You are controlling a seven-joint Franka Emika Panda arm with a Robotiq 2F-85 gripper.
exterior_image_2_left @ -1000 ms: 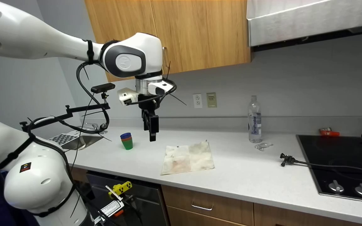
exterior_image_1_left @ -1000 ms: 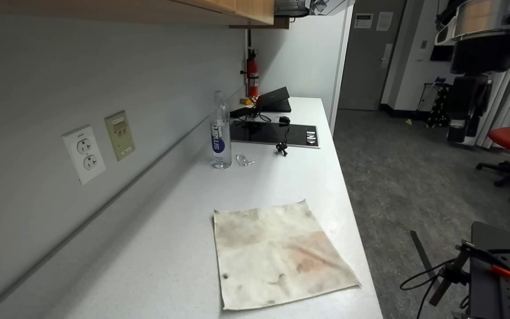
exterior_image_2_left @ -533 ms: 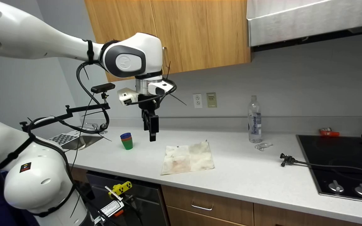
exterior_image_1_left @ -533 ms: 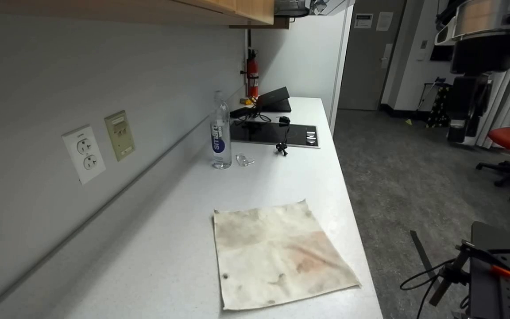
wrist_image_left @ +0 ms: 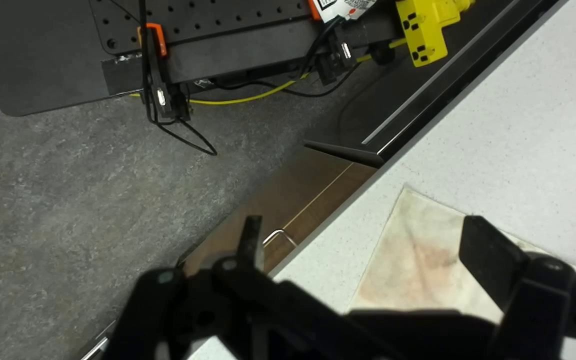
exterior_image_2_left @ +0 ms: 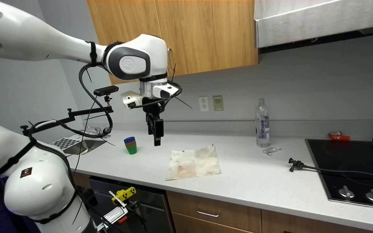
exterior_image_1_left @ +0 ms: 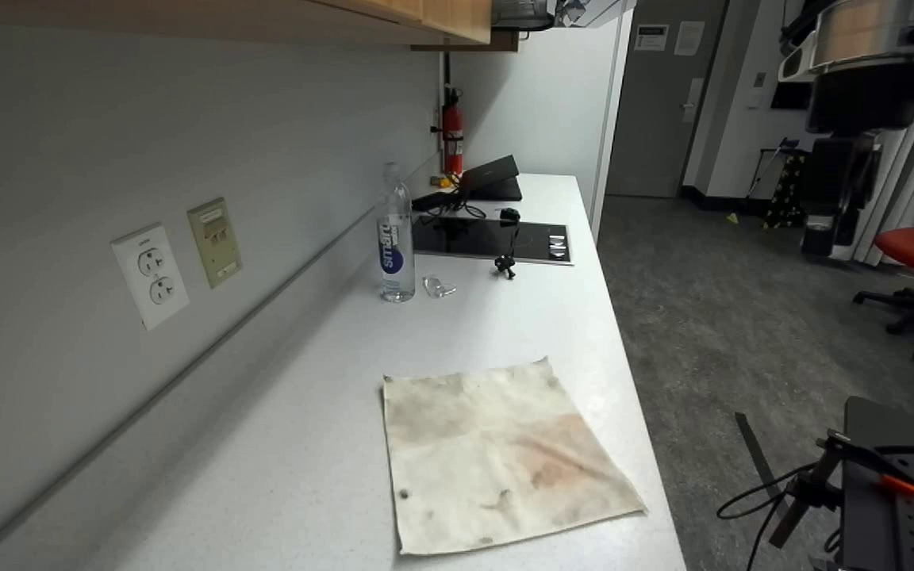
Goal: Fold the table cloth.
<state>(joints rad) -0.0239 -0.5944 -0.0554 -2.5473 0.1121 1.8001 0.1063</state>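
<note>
Gripper (wrist_image_left: pixel 363 235), one: spread wide, nothing held, pointing down, raised higher than the counter (exterior_image_2_left: pixel 244 184) and apart from it. Change over the last second: none visible, in gripper or cloth (exterior_image_2_left: pixel 194 163); folding therefore judged not yet begun, a reach to some edge or corner likely to come first.

Cloth, one: off-white, stained brown and reddish, laid flat on the counter near its front edge, one back corner seemingly turned up. Position: lower than the gripper, not touching it, off to one side; partly hidden by it in the wrist view. Probably limp; a pinch may need to come in low.

Cups (exterior_image_2_left: pixel 130 146), nested: on the counter, across from the cloth in an exterior view. Bottle (exterior_image_2_left: pixel 262 124), one: upright, toward the counter's back, well apart from the cloth. Cooktop (exterior_image_2_left: pixel 351 155): beyond the bottle.
</note>
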